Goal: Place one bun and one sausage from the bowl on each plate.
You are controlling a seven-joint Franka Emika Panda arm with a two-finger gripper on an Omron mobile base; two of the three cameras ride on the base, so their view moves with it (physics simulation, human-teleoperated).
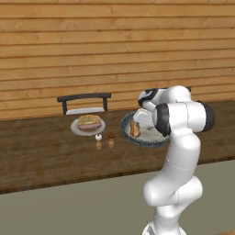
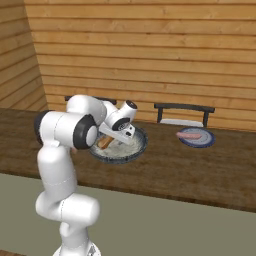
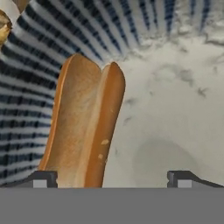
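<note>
The grey-white plate (image 1: 87,128) already carries a bun and a sausage; the lavender plate (image 2: 196,139) has only a sausage. One bun (image 3: 85,127) leans on the sloped wall of the bowl (image 2: 136,148). The tool (image 3: 113,179) hangs over it, wide open and empty, with free floor beside the bun.

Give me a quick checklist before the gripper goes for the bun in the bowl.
1. Gripper open: ok, fingertips stand apart.
2. Bun between the fingertips: ok, though it sits toward one side.
3. Bun still in the bowl: ok, it leans on the striped wall.
4. Bluish plate needs a bun: ok, it holds a sausage alone.
5. Pale plate already served: ok, bun and sausage on it.
6. Fingers touching the bun: cannot tell.
</note>
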